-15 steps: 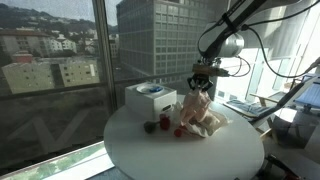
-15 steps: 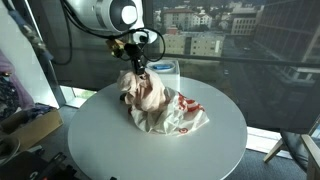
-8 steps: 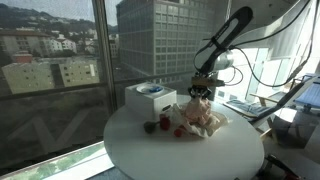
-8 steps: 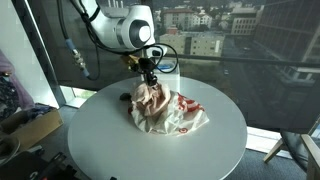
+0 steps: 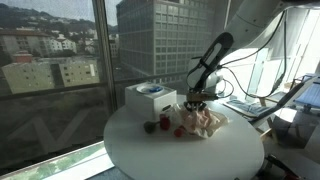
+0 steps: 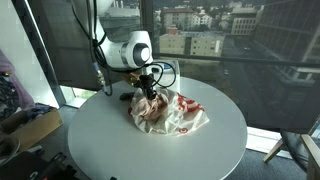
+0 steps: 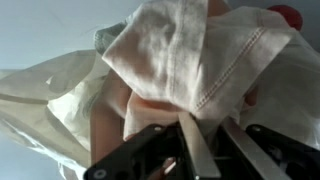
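Observation:
A crumpled pale pink cloth on a white plastic bag with red marks lies in a heap on the round white table, in both exterior views (image 5: 207, 123) (image 6: 172, 116). My gripper (image 5: 197, 101) (image 6: 148, 91) is low over the heap's top and shut on a fold of the cloth. In the wrist view the cloth (image 7: 190, 60) and bag fill the frame and a hemmed corner of it sits pinched between the two fingers (image 7: 205, 128).
A white box (image 5: 150, 98) (image 6: 166, 69) stands at the table's window side, close behind the cloth. Small dark red things (image 5: 164, 122) lie on the table (image 5: 150, 155) between box and cloth. Windows surround the table; a cluttered desk (image 5: 245, 104) stands beyond.
My gripper has come down with the cloth in it. The lifted fold has sunk from well above the table onto the heap. The arm has bent lower.

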Available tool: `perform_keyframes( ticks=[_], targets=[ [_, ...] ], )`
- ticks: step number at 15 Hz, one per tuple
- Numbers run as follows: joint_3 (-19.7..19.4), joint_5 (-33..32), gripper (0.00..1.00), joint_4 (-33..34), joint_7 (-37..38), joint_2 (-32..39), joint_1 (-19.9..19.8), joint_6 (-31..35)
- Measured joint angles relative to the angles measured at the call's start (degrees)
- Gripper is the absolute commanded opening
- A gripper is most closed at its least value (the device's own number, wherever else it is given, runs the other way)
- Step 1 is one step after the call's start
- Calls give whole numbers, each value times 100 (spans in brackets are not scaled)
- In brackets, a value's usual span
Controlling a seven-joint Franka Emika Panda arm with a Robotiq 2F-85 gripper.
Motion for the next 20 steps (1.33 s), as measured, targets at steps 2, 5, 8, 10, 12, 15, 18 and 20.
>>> perform_keyframes(
  ticks=[2, 5, 8, 10, 12, 15, 18, 20],
  targets=[
    [-166, -184, 4, 236, 26, 288, 193, 98],
    [-637, -684, 4, 590, 283, 615, 646, 262],
    [-844, -743, 43, 827, 343, 855, 820, 264],
    [-877, -745, 57, 863, 343, 944, 837, 257],
    [-1161, -1126, 73, 857, 458, 910, 1054, 256],
    [-1923, -2009, 95, 770, 946, 553, 1633, 248],
    [-2028, -2357, 100, 539, 1087, -251, 1757, 6],
    [-1564, -2219, 100, 324, 839, -846, 1546, -234]
  ],
)
